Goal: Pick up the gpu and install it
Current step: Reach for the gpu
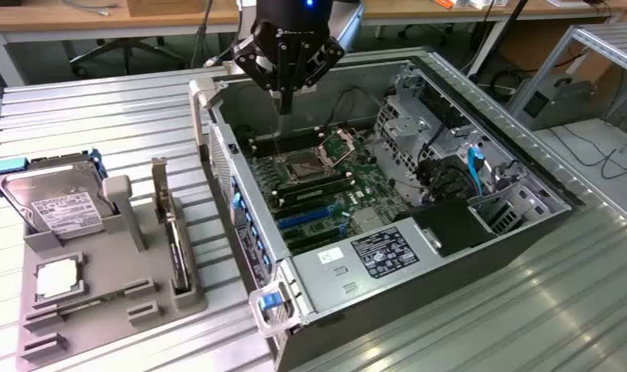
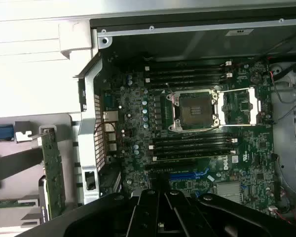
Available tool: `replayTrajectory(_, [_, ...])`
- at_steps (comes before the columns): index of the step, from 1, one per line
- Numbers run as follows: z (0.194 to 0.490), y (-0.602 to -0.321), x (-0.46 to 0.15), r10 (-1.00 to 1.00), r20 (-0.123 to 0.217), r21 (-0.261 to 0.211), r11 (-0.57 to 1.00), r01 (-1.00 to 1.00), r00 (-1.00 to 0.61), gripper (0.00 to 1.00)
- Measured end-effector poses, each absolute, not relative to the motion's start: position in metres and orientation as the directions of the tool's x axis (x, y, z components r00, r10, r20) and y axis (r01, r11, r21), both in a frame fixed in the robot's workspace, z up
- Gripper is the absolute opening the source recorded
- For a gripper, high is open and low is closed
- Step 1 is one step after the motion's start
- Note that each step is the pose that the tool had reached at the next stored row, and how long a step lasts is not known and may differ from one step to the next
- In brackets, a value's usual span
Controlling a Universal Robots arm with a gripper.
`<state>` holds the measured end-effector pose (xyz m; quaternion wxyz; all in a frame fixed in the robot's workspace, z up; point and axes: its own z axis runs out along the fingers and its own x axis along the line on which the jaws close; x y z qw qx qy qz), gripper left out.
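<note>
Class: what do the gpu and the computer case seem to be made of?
The gpu: circuit board, likely laminate, green-faced, dark edge, with a pale matte metal bracket. Computer case: probably sheet steel, bare grey, dull sheen, folded edges and punched vents.

My hand [image 1: 284,99] is black, above the grey computer case [image 1: 219,155]. Inside the case, the motherboard [image 1: 329,182] is dark green with bright blue slots [image 1: 308,218]. Beside the case, the ribbed, silvery tabletop [image 1: 86,116] carries a grey tray [image 1: 96,310]. On it the graphics card [image 1: 176,244] is dark with a beige bracket, and the hard drive [image 1: 56,203] is silver, with a white label and blue tabs.
</note>
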<state>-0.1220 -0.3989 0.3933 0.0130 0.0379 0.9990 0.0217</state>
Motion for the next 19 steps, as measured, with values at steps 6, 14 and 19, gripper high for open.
replayTrajectory(6, [0.393,-0.399,-0.122,0.076,-0.024,0.044,0.996,0.075,-0.997,0.11])
replayTrajectory(14, [0.393,-0.399,-0.124,0.076,-0.025,0.044,0.996,0.075,-0.997,0.11])
replayTrajectory(19, [0.393,-0.399,-0.132,0.076,-0.024,0.044,0.996,0.075,-0.997,0.11])
